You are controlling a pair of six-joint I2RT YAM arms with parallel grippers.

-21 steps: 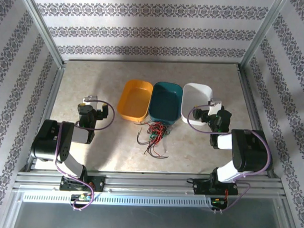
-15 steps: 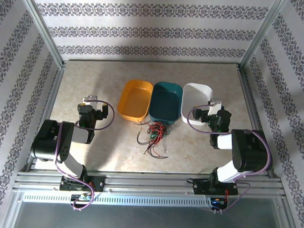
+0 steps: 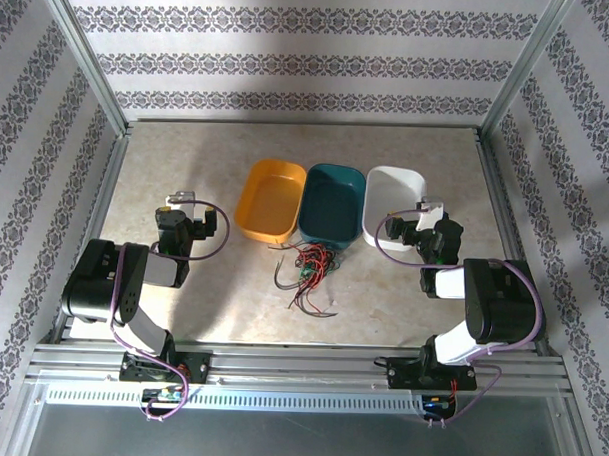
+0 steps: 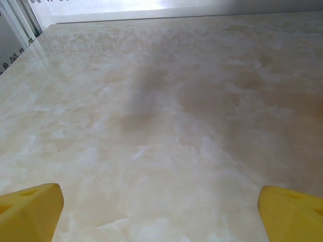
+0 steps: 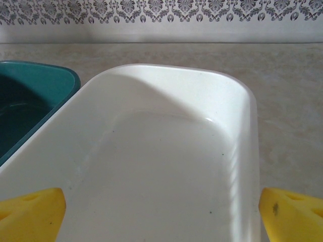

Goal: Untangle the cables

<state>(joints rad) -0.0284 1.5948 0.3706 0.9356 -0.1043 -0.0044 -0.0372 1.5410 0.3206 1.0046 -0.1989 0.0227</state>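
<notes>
- cables [image 3: 305, 268]: thin red, green and black wires in one tangled clump on the tabletop [image 3: 187, 154], just on the arm-base side of the teal tray [image 3: 332, 169], near its near rim; can't tell if any strand touches the rim
- a few dark loose ends curl out of the clump, away from the teal tray and toward the arm bases
- teal tray is the middle of three in a row; orange tray [image 3: 277, 164] touches its left side, white tray [image 3: 396, 174] is close against its right side
- all three trays look bare inside in the top view
- left claw [image 3: 182, 197]: well left of the teal tray, past the orange tray, low over bare tabletop, apart from the cables
- left wrist view: left claw [image 4: 161, 217] released, yellow fingers [image 4: 30, 212] spread wide at the bottom corners, only marbled tabletop [image 4: 166, 101] between them
- right claw [image 3: 426, 204]: right of the teal tray, at the near right part of the white tray, apart from the cables
- right wrist view: right claw [image 5: 161, 217] released, yellow fingers [image 5: 290, 214] wide apart, gripping nothing, white tray [image 5: 166, 70] between and beyond them, teal tray [image 5: 30, 96] corner to its left
- neither claw touches the cables
</notes>
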